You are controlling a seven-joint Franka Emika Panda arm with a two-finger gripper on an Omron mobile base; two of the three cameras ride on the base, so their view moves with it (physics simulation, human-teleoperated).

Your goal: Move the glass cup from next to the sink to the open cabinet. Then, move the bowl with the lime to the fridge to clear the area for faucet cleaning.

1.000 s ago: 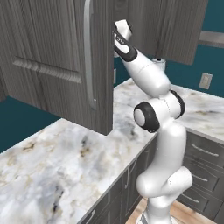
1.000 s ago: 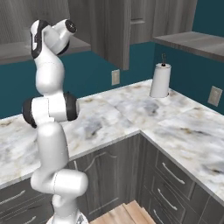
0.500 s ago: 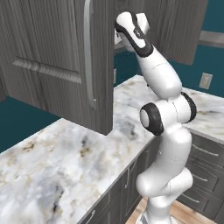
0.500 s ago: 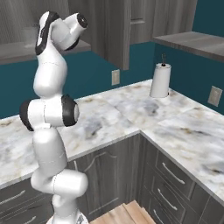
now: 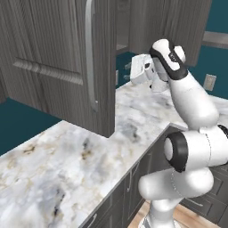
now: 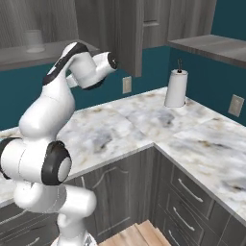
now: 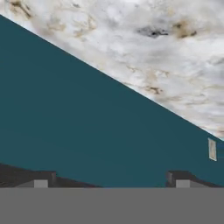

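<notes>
- Left base view: one arm, one open cabinet door point(image 5: 67, 62) with one long silver bar handle point(image 5: 90, 53), one marble tabletop point(image 5: 67, 164) running round an L-corner.
- One cup point(image 6: 33, 41), pale and short, stands on the cabinet shelf point(image 6: 43, 53) at upper left of the right base view, well apart from the hand. Glass detail too faint to confirm.
- One paper towel roll point(image 6: 176, 89) upright on the tabletop point(image 6: 144, 115) near the teal wall. Three wall outlets counted: point(image 6: 127, 84), point(image 6: 236, 105), point(image 5: 209, 82).
- Lower cabinets under the tabletop: several drawers point(image 6: 192, 192) with short silver handles.
- Pincer point(image 7: 111, 181): hand view shows two dark finger tips point(image 7: 30, 179) set wide apart at the bottom edge, nothing between them, nothing touched. Released and empty.
- Hand view looks at the teal wall point(image 7: 87, 127) with the tabletop point(image 7: 153, 48) above it on a slant, so the camera is rolled; one small pale outlet point(image 7: 211, 149) at right.
- Arm pose: base low, big dark elbow joint point(image 5: 178, 151) at mid height, upper link rising to a bent wrist point(image 5: 167, 58). White hand body point(image 5: 141, 71) juts out towards the wall, just beside the door edge, level with the cabinet's underside.
- Right base view: same hand point(image 6: 103, 62) sits in front of the cabinet, just below the shelf line, right of the cup.
</notes>
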